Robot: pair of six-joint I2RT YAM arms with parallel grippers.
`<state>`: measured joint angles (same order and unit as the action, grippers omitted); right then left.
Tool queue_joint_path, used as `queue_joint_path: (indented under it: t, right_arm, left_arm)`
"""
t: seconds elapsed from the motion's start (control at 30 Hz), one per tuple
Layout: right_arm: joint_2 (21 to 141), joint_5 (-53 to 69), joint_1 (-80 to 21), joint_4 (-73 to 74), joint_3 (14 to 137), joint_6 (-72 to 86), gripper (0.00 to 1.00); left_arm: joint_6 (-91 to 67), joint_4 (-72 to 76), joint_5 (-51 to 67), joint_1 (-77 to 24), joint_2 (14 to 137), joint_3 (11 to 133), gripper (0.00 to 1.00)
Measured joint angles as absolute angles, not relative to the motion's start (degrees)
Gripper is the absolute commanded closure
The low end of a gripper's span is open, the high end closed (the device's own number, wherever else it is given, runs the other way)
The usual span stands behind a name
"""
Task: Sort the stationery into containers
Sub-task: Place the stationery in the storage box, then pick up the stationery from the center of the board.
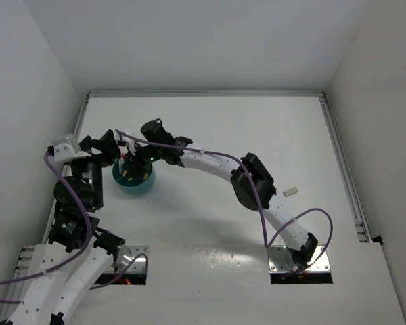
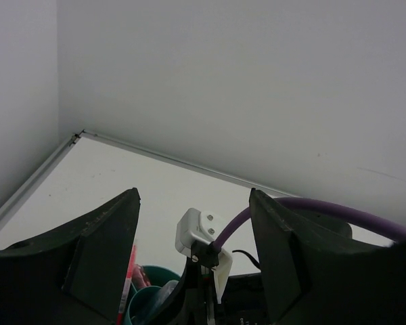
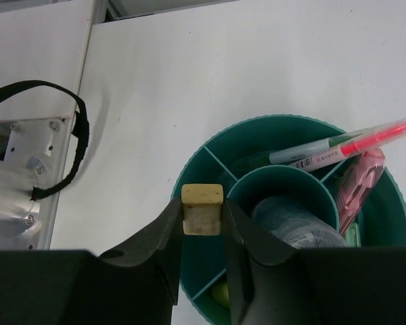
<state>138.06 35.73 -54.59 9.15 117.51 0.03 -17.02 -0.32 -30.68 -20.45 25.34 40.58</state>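
Observation:
The round teal holder (image 1: 134, 181) stands at the left of the table. In the right wrist view its rim (image 3: 284, 120), central tube and dividers show. My right gripper (image 3: 202, 218) is shut on a small pale yellow square-ended stationery piece (image 3: 202, 196), seen end-on, held over an outer compartment left of the tube. A pink pen (image 3: 375, 137), a clear green pen (image 3: 311, 153), a pink item (image 3: 360, 183), a bluish item (image 3: 294, 220) and a green item (image 3: 220, 292) sit inside. My left gripper (image 2: 193, 196) is open and empty beside the holder (image 2: 152, 288), facing the right wrist.
A small white block (image 1: 291, 191) lies alone on the table at the right. Both grippers (image 1: 116, 150) (image 1: 130, 164) crowd the holder. The right arm's white wrist mount (image 2: 199, 233) and purple cable (image 2: 338, 213) sit between my left fingers. Walls close the left and far sides.

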Motion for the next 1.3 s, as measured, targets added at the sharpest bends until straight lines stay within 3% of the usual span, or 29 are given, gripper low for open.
queue_joint_path:
  t: [0.4,0.43,0.47,0.5,0.53,0.63,0.67,0.73,0.8,1.0,1.07,1.1,1.13,1.17,1.2,1.23,1.3]
  right_arm:
    - [138.1,34.2,-55.0,11.2,117.5,-1.6,0.65]
    - [138.1,34.2,-55.0,11.2,117.5,-1.6,0.71]
    - [138.1,34.0,-55.0,11.2,117.5,-1.8,0.88]
    - [138.1,34.1,-55.0,11.3,117.6,-2.5,0.96]
    - [138.1,34.2,-54.9,11.6,117.8,-2.5,1.00]
    - [138.1,37.3,-54.9,15.1,119.5,-2.5,0.99]
    - [138.1,39.7,-54.8,16.3,120.3,-2.4,0.92]
    - [137.4,45.5,-54.5,18.2,121.7,-1.8,0.59]
    - [135.7,49.9,-54.4,20.7,122.4,-2.8,0.38]
    - [128.5,51.4,-53.1,24.8,122.5,-6.3,0.36]
    - [127.1,50.9,-52.6,25.9,122.5,-7.6,0.55]
    - [126.6,50.5,-52.2,26.6,122.5,-8.6,0.92]
    - [126.1,49.2,-52.1,27.5,122.6,-9.8,1.00]
    - [125.7,46.2,-51.8,28.5,122.7,-10.2,1.00]
    - [125.2,42.5,-51.5,29.6,122.7,-10.7,1.00]
    - [124.5,36.4,-51.4,30.3,122.6,-11.2,1.00]
    - [122.0,22.9,-50.9,28.9,119.4,-11.9,1.00]
  left_arm:
    - [-17.0,-0.3,-30.7,-20.4,24.8,40.6,0.29]
    - [-17.0,-0.3,-30.7,-20.4,24.8,40.6,0.29]
    - [-17.0,-0.3,-30.7,-20.4,24.8,40.6,0.29]
    - [-17.0,-0.3,-30.7,-20.4,24.8,40.6,0.31]
    - [-17.0,-0.3,-30.7,-20.4,24.8,40.6,0.33]
    - [-17.2,-0.3,-30.6,-20.4,24.8,40.6,0.46]
    - [-17.2,-0.3,-30.6,-20.4,24.8,40.6,0.50]
    - [-17.1,-0.2,-30.6,-20.4,24.8,40.5,0.50]
    - [-17.1,-0.2,-30.7,-20.4,24.7,40.2,0.50]
    - [-17.1,-0.3,-30.6,-20.4,24.7,39.9,0.49]
    - [-17.1,-0.3,-30.7,-20.4,24.7,39.9,0.52]
    - [-17.2,-0.3,-30.7,-20.4,24.7,39.9,0.57]
    - [-17.2,-0.2,-30.7,-20.4,24.7,39.9,0.65]
    - [-17.2,-0.2,-30.7,-20.4,24.7,39.9,0.74]
    - [-17.4,-0.2,-30.6,-20.4,24.7,39.9,0.93]
    - [-17.6,-0.1,-30.2,-20.4,24.7,39.9,1.00]
    - [-17.2,-0.1,-28.8,-20.4,24.8,39.9,1.00]
